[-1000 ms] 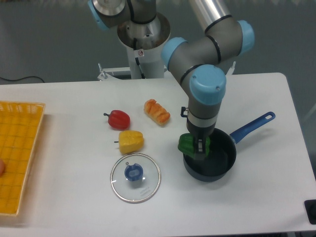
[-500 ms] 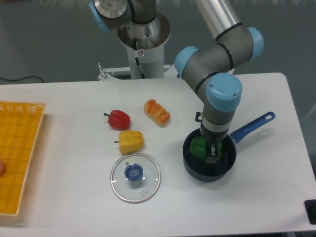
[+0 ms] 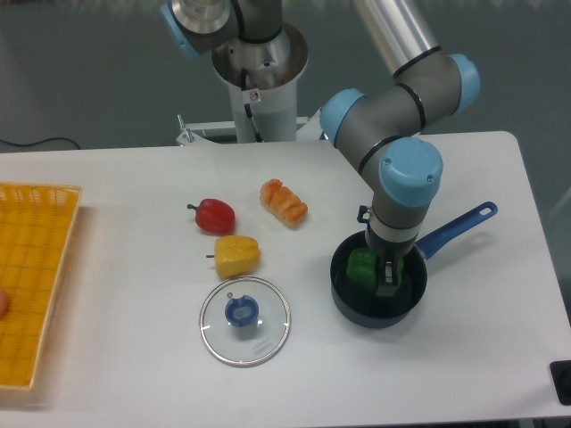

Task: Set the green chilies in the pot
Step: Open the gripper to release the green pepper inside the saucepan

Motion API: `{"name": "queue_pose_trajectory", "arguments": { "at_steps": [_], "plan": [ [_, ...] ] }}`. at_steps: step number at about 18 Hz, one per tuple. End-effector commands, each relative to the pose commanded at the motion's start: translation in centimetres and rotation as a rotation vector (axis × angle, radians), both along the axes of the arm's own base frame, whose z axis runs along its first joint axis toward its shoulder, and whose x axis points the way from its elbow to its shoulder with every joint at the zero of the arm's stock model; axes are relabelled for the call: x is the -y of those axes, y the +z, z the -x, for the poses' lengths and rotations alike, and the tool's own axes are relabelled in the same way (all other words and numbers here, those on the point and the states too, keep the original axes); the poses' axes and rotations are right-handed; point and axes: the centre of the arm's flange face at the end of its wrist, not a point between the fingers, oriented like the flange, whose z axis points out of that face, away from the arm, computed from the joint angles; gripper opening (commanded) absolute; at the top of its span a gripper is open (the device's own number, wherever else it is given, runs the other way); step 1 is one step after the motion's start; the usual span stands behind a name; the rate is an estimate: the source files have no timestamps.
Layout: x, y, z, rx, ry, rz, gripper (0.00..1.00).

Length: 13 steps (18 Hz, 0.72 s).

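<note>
The green chilies (image 3: 362, 267), one small glossy green toy pepper, are inside the pot (image 3: 350, 299), a dark round saucepan with a blue handle (image 3: 457, 226) pointing right and back. My gripper (image 3: 385, 278) reaches down into the pot and its fingers are closed around the green pepper. The pepper sits low within the rim, its right side hidden by the fingers. I cannot tell whether it touches the pot's bottom.
A yellow pepper (image 3: 236, 255), a red pepper (image 3: 214, 215) and a toy croissant (image 3: 284, 201) lie left of the pot. A glass lid with a blue knob (image 3: 244, 319) lies in front of them. A yellow basket (image 3: 34, 283) stands at the left edge.
The gripper carried the green pepper from the pot's left rim rightward over the pot and lowered it inside. In the last half second it barely moved.
</note>
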Motion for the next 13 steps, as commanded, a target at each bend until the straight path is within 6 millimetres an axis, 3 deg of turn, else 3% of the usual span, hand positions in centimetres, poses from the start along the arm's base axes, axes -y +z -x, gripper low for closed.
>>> {"name": "queue_pose_trajectory", "arguments": {
  "at_steps": [13],
  "plan": [
    [-0.1, -2.7, 0.6, 0.023, -0.002, 0.015, 0.64]
  ]
}}
